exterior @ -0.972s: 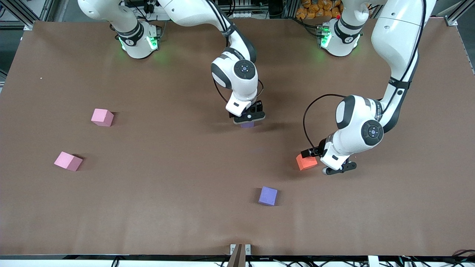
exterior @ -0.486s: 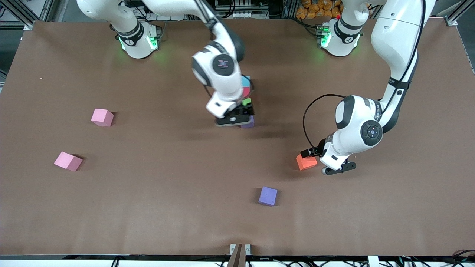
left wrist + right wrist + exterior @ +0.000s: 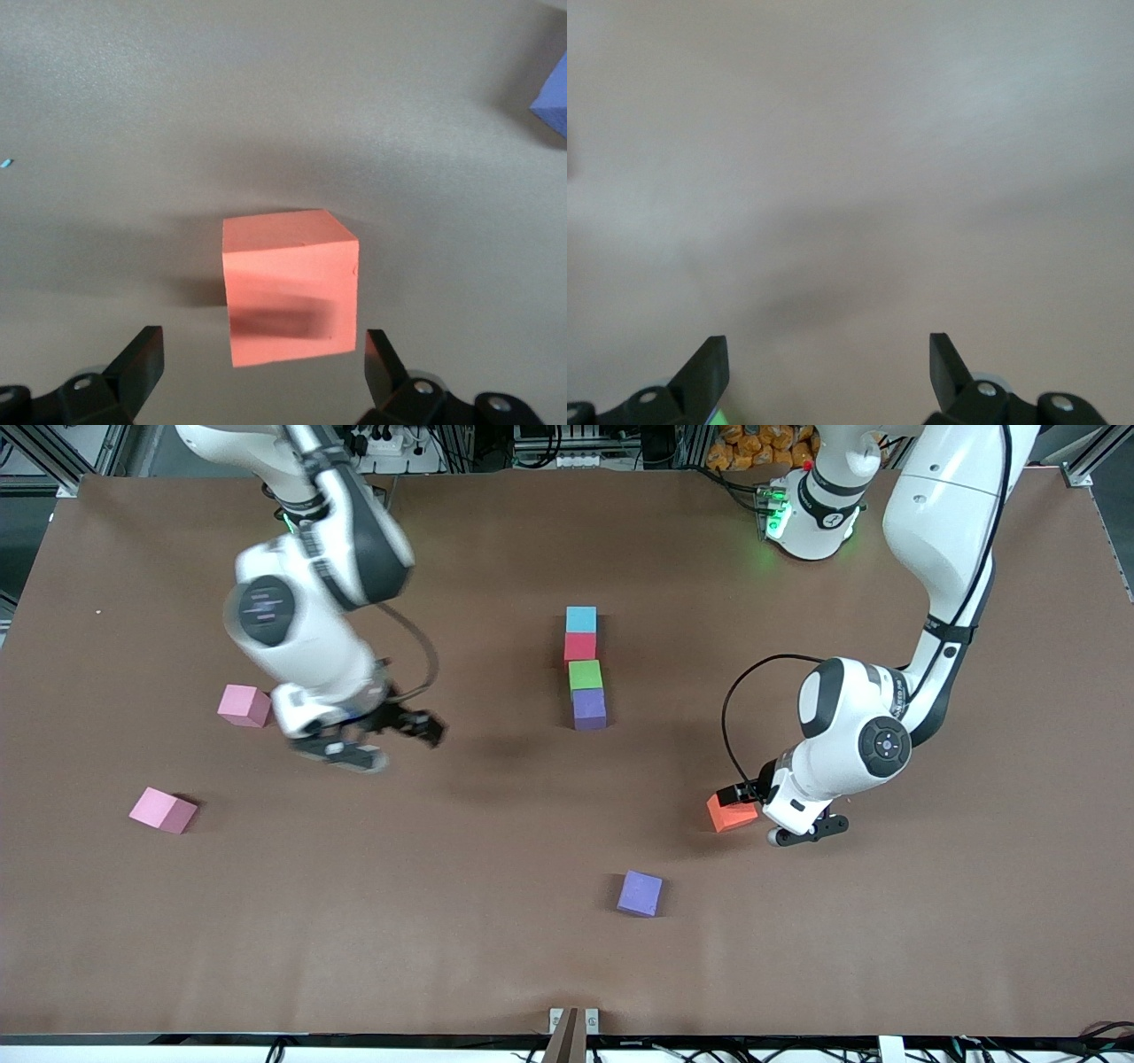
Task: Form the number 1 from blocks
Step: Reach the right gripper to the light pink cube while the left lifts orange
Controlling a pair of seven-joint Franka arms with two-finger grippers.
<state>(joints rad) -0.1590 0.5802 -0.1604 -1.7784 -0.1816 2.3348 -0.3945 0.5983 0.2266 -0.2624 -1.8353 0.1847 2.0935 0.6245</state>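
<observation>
Orange block [image 3: 291, 285] below open left pincer [image 3: 266, 376] fingers.

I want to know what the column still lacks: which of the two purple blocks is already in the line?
The purple block touching the green block, at the column's end nearest the front camera. The other purple block sits alone, nearer the camera still.

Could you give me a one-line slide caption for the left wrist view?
Open left hand poised above an orange foam block on the brown table, not yet gripping.
</observation>
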